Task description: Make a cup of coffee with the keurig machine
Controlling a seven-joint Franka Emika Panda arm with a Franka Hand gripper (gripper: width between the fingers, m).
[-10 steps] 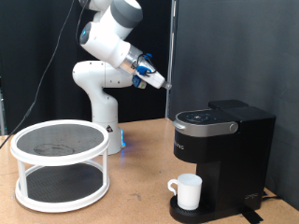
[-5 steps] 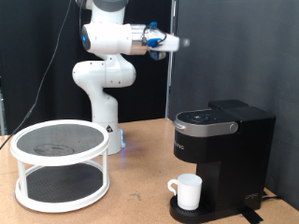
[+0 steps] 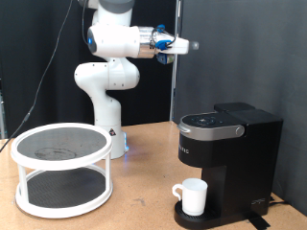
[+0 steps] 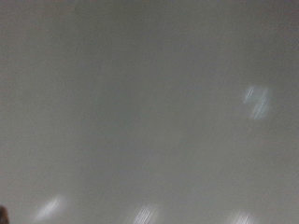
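Note:
The white mug (image 3: 192,197) stands on the round drip base of the black keurig machine (image 3: 228,161) at the exterior view's bottom right. The machine's lid is down. My gripper (image 3: 191,45) is high up near the exterior view's top, well above and to the left of the machine, pointing sideways to the right. Nothing shows between its fingers. The wrist view is a blurred grey surface with no object and no fingers in it.
A white two-tier round rack (image 3: 61,169) with dark mesh shelves stands on the wooden table (image 3: 144,196) at the exterior view's left. The robot's white base (image 3: 106,105) stands behind it. A black curtain hangs at the back.
The arm has swung upward and its hand has turned from pointing down-right to pointing level to the right. The mug and the machine have not moved.

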